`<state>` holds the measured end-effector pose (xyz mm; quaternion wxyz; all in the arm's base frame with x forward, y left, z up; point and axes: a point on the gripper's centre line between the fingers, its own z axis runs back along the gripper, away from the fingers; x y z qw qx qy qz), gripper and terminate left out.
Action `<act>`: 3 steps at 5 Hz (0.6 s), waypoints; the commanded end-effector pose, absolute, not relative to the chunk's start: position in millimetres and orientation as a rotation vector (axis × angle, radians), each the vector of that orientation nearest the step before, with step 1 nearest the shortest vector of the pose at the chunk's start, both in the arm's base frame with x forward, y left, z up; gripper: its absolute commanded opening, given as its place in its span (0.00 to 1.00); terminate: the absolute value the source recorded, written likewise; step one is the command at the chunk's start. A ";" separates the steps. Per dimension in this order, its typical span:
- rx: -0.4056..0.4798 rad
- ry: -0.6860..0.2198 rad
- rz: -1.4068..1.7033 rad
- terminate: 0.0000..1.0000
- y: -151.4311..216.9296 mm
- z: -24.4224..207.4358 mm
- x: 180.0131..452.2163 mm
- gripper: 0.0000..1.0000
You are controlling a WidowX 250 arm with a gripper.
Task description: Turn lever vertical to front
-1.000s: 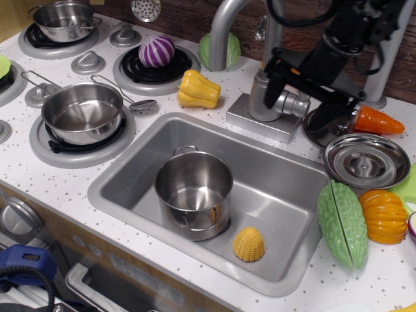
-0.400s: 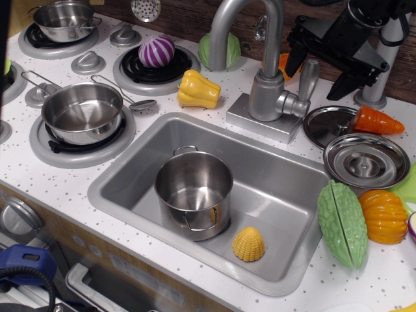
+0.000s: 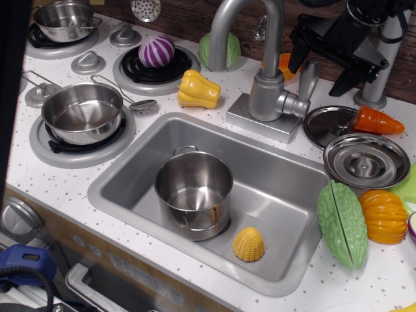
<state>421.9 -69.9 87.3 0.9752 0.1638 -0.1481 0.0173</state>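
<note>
The lever (image 3: 307, 79) is a short flat silver paddle. It stands upright on the right side of the faucet body (image 3: 266, 94), joined to it by a round stub. The curved spout (image 3: 244, 19) rises behind the body. My black gripper (image 3: 320, 70) hangs above and just behind the lever at the upper right. Its fingers (image 3: 296, 55) are spread apart and hold nothing. I see no contact with the lever.
The sink (image 3: 279, 195) holds a steel pot (image 3: 193, 188) and a yellow corn piece (image 3: 249, 244). Two lids (image 3: 367, 159), a carrot (image 3: 377, 121), a green gourd (image 3: 342, 224) and a pumpkin (image 3: 385, 216) lie right. A grey pole (image 3: 383, 58) stands behind the gripper. A yellow pepper (image 3: 197, 89) lies left of the faucet.
One second ago the gripper was low over the lever and hid it. It has since risen up and to the right, and the lever now shows standing upright.
</note>
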 end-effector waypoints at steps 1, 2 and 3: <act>0.286 -0.314 0.036 0.00 -60.0 106.6 431.6 1.00; 0.278 -0.299 0.050 0.00 -59.3 108.0 429.5 0.00; 0.170 -0.157 0.105 0.00 -61.4 110.9 417.5 0.00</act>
